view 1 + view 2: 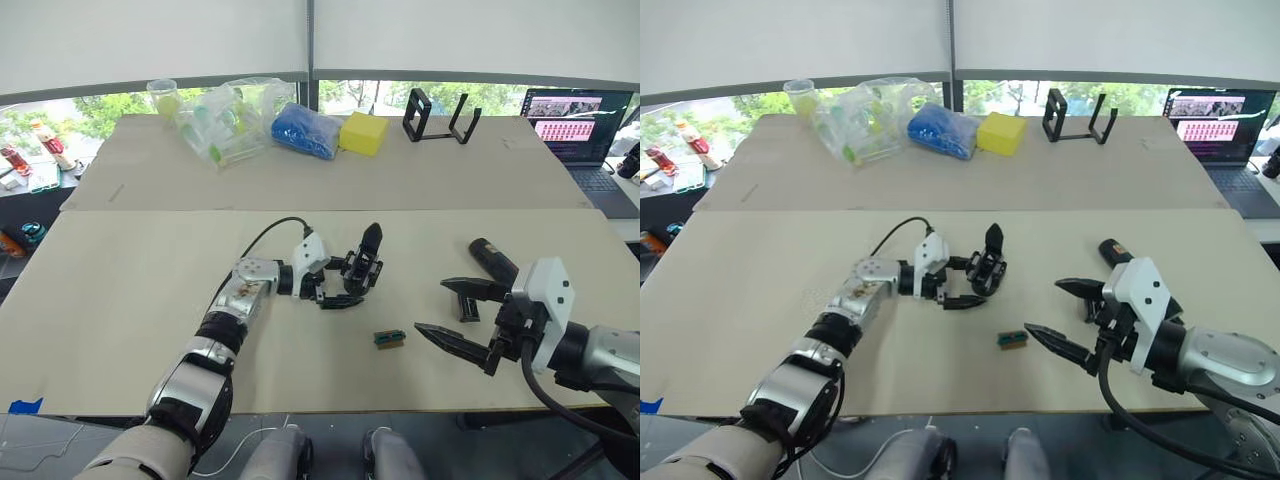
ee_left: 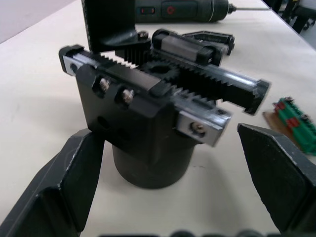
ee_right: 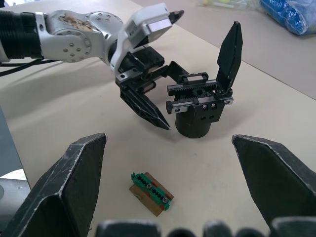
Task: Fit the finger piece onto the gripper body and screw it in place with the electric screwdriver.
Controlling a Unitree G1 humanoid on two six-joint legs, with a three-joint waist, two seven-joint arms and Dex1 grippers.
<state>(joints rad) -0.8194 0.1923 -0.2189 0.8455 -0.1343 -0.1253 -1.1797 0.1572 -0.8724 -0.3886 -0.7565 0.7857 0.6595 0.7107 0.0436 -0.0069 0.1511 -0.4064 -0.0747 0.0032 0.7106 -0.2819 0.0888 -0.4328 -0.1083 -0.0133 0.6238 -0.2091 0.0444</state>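
The gripper body (image 1: 366,268), a chunky black block on a round base with one upright pointed finger, stands mid-table. My left gripper (image 1: 352,281) is open, with its fingers (image 2: 59,187) on either side of the round base (image 2: 150,160) and a gap on both sides. The electric screwdriver (image 1: 492,260) lies to the right, partly behind my right gripper (image 1: 432,307), which is open and holds nothing. A small black wedge, seemingly the finger piece (image 2: 207,36), lies on the table just in front of the screwdriver (image 2: 182,10).
A tiny green-and-tan block (image 1: 390,338) lies near the front edge between the two grippers. At the back stand a black open-frame stand (image 1: 440,120), a yellow block (image 1: 363,132), a blue bag (image 1: 305,130) and a clear bag of bottles (image 1: 225,120). A laptop (image 1: 575,120) sits far right.
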